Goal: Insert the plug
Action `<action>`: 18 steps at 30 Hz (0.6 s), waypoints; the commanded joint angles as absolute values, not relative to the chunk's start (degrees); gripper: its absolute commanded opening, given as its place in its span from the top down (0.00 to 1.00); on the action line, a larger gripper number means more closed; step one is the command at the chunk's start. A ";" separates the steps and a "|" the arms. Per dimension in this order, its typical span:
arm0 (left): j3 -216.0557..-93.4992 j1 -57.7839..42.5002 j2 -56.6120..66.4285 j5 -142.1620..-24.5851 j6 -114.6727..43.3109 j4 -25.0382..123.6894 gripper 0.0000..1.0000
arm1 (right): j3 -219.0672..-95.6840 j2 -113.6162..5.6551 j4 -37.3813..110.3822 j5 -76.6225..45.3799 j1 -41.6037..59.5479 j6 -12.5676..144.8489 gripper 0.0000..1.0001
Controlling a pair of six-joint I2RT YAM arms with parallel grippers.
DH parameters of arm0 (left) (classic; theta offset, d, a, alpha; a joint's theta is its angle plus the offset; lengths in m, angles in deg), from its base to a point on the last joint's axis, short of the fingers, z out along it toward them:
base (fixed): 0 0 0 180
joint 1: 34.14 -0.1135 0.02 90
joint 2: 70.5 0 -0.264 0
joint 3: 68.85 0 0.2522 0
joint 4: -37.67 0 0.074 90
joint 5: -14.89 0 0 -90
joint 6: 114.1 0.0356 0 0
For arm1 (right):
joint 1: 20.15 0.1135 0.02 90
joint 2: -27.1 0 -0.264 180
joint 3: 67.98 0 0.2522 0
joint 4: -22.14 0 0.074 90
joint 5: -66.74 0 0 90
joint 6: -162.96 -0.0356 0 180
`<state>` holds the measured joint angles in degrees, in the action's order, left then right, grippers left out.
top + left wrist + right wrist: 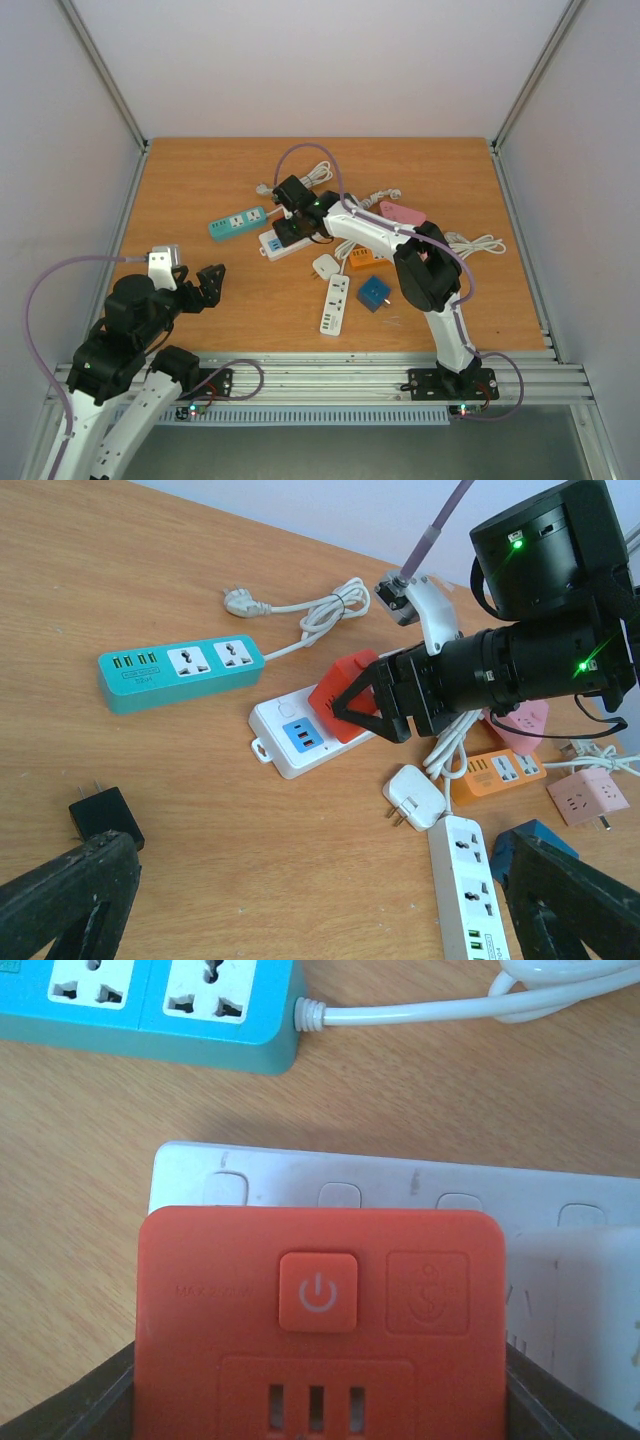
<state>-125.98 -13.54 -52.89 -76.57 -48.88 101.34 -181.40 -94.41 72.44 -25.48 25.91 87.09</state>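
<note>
Our right claw (352, 696) grips the orange-red square plastic plug (320, 1290) over the white power strip (400, 1175). Our left claw (205, 284) gapes wide, empty.

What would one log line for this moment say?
right end effector: shut on red adapter | red adapter: over white power strip, seating unclear | left end effector: open, empty

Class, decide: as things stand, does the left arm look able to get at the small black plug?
Probably yes: the black plug lies uncovered on the table just ahead of the open left hand, nothing between.
</note>
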 commanded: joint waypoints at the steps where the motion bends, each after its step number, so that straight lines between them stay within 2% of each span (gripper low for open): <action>1: -125.35 -13.83 -53.40 -76.45 -47.74 98.19 0.01 | -180.80 -96.50 77.48 -33.00 26.43 84.26 0.72; 15: -125.34 -13.84 -53.37 -76.52 -47.74 98.19 0.01 | -185.07 -98.86 82.18 -30.64 26.86 84.08 0.72; 18: -125.35 -13.84 -53.37 -76.58 -47.74 98.12 0.01 | -186.19 -99.61 84.81 -35.84 26.91 81.77 0.73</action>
